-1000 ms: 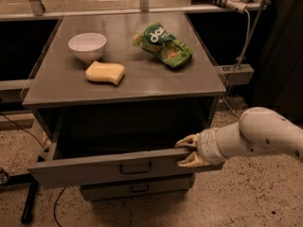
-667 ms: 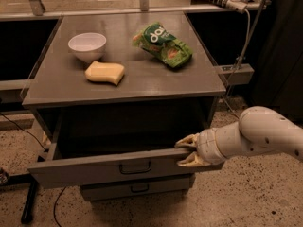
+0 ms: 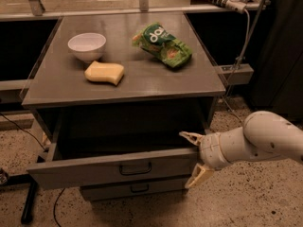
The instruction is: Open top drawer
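Largely, the task looks done: the top drawer [image 3: 85, 170] stands pulled well out from under the cabinet top [image 3: 142, 79], toward 6 o'clock, its dark inside open to view. The gripper [image 3: 193, 157] sits at the 3 o'clock end of the drawer front, away from the black handle [image 3: 135, 169], its fingers spread apart above and below that end. What remains is probably little: perhaps a last pull, then backing off.
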You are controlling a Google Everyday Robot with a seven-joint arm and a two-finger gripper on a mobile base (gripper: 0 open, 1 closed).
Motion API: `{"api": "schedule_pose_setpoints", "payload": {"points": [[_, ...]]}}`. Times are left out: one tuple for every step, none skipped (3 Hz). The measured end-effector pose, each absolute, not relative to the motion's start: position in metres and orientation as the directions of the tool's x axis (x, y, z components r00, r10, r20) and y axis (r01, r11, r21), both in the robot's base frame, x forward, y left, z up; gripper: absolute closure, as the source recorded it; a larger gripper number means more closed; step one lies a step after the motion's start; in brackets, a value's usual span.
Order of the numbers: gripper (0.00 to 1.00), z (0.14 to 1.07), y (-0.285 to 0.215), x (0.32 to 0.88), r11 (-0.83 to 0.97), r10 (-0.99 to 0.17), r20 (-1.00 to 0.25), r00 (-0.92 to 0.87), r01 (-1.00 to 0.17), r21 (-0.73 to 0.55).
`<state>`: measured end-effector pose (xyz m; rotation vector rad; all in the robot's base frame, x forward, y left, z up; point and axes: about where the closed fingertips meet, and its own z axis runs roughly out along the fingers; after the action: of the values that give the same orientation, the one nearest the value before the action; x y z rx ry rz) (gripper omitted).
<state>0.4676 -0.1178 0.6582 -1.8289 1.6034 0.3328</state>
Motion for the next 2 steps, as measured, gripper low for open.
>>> {"api": "schedule_pose_setpoints", "payload": {"points": [[0.38, 0.6473, -0.128, 0.4371, -0.007, -0.758, -0.623, 0.194, -0.957, -0.29], [0.61, 0.6562, -0.1276, 0.4374, -0.007, -0.758, -0.623, 0.194, -0.957, -0.29]]}}
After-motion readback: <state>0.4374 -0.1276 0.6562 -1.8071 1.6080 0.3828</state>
